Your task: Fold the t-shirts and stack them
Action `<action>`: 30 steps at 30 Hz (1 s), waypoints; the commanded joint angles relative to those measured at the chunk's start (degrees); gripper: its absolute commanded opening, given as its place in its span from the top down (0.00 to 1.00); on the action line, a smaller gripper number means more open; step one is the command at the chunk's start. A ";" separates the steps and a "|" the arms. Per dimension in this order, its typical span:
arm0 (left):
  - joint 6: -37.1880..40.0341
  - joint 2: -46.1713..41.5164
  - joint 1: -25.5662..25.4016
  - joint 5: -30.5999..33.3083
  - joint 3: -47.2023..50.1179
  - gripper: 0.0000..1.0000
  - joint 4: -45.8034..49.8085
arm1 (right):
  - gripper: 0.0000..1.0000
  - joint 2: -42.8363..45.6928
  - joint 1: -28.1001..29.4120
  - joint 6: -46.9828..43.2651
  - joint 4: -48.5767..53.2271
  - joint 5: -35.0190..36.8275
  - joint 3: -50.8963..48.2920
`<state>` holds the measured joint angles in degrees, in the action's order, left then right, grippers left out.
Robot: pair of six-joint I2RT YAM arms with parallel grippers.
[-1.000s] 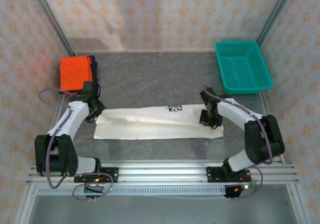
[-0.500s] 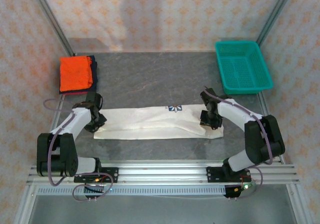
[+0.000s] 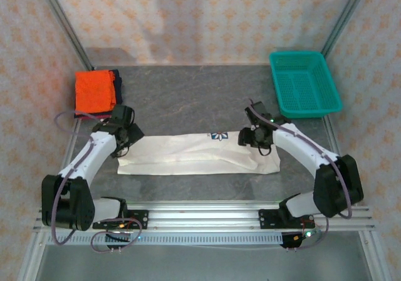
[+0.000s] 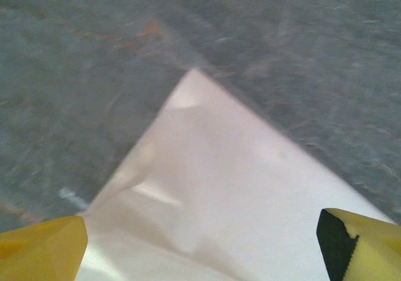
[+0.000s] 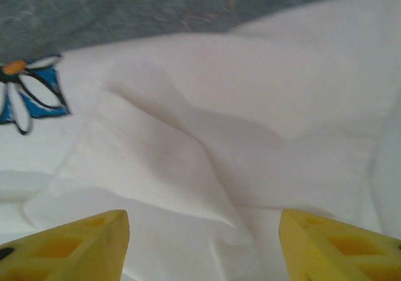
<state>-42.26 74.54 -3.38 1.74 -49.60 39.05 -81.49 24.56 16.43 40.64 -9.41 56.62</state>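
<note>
The white shirt (image 3: pixel 197 154) lies across the middle of the bench (image 3: pixel 188 102), folded into 1 long strip that runs left to right. That puts 1 end within reach of each arm. Its daisy print (image 3: pixel 219 135) sits on the far edge, a little right of centre.

The left jaws hang over the strip's far-left corner. In the left wrist view they stand wide and hold nothing, with the corner between the 2 yellow fingertips (image 4: pixel 41 249). The right jaws sit above the strip just right of the daisy. They too are apart and hold nothing, with rumpled cloth below the fingertips (image 5: pixel 69 246). I judge that the left jaws are placed to take the left end for a crosswise fold, while the right jaws head for the strip's middle.

The orange shirt (image 3: pixel 94 91) lies folded at the far left on the navy shirt (image 3: pixel 117 81), likely the start of the stack. A teal basket (image 3: pixel 304 83) stands at the far right, well apart.

Only an edge of the navy shirt shows. No lettering is readable by the daisy. The right arm covers part of the strip's right end. Whether either hand's fingertips touch the cloth I cannot tell, and the left wrist view is blurred.
</note>
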 commanded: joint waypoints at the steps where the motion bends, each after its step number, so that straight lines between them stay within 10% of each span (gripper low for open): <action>1: -1.85 6.14 -1.82 -1.42 -3.39 0.21 -3.96 | 0.41 -5.74 1.00 1.22 -3.97 1.12 4.11; 6: -3.69 11.68 -2.24 -5.37 -4.38 0.41 -7.32 | 0.51 -13.34 1.11 1.97 -3.23 2.30 10.76; 30: -5.20 15.06 -2.22 -2.38 2.91 0.38 -7.17 | 0.62 -31.88 21.93 3.47 -7.95 -8.49 23.46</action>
<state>-46.70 88.77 -5.28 -2.20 -47.07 31.81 -112.18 46.70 17.43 32.99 -16.25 79.26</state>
